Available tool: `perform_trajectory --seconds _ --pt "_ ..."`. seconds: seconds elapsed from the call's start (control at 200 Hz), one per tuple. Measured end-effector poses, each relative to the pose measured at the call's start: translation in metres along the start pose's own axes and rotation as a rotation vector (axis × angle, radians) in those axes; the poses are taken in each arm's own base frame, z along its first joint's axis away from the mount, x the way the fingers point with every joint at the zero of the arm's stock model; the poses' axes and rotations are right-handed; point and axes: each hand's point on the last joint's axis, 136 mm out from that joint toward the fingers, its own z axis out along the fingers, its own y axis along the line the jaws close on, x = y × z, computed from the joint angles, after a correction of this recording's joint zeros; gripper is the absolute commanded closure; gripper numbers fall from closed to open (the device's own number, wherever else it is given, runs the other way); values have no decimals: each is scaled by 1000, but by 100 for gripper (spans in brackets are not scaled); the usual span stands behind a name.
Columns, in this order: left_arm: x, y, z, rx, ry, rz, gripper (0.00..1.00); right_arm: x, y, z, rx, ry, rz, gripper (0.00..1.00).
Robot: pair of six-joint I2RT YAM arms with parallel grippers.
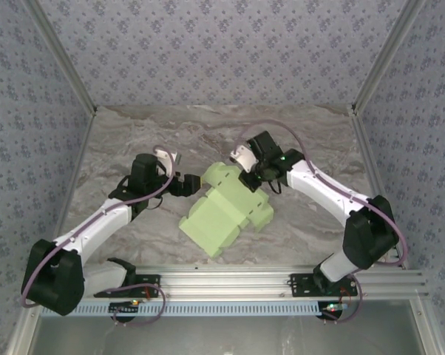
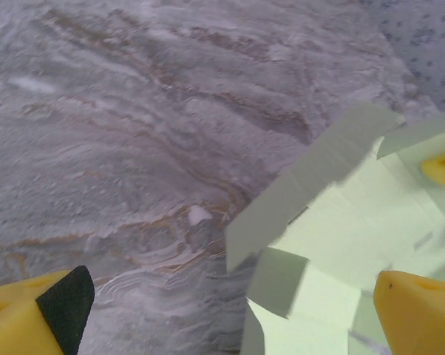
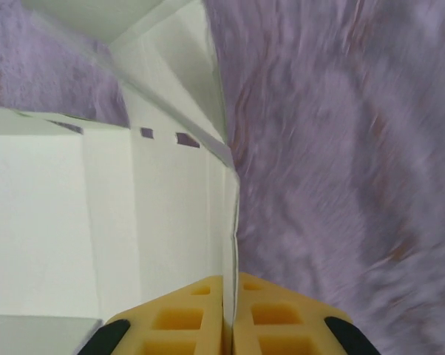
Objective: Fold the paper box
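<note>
The paper box (image 1: pixel 226 211) looks mostly flat with a few flaps up, so most folding is left; the right gripper (image 3: pixel 230 290) pinches its thin edge, and the left gripper (image 1: pixel 191 183) sits wide open just beside it.

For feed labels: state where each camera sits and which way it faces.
Top external: above, behind the bases, looking down on paper box and both arms.
Left wrist: on left gripper, facing table and box flaps; open fingers show.
Right wrist: on right gripper, fingers shut on the box edge.
All three share the box.
</note>
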Motion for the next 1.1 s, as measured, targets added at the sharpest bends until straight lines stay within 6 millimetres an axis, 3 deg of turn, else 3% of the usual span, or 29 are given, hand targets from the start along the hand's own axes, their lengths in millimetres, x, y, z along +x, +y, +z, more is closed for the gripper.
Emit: perform_trajectory --seconds 0.06,0.13,0.34,0.525,0.615,0.79,0.974,1.099 --pt "-2 -5 1 24 -2 21 1 -14 -4 -7 15 -6 -96 87" --pt "-5 -10 6 44 1 38 1 -16 -5 -8 14 14 -204 87" --pt "-2 -7 28 41 16 28 1 15 -6 10 1 175 -403 87" --pt "20 5 44 4 34 -2 1 29 -6 28 -15 248 -471 89" --pt "32 10 46 -4 40 -29 1 33 -6 34 -8 276 -488 81" --pt "41 13 44 -10 48 -93 1 31 -15 33 6 250 -398 75" --pt "56 -5 49 37 132 -143 1 32 -50 16 66 175 -235 67" --pt "73 -21 67 64 220 -138 1 31 -67 10 147 113 -125 50"
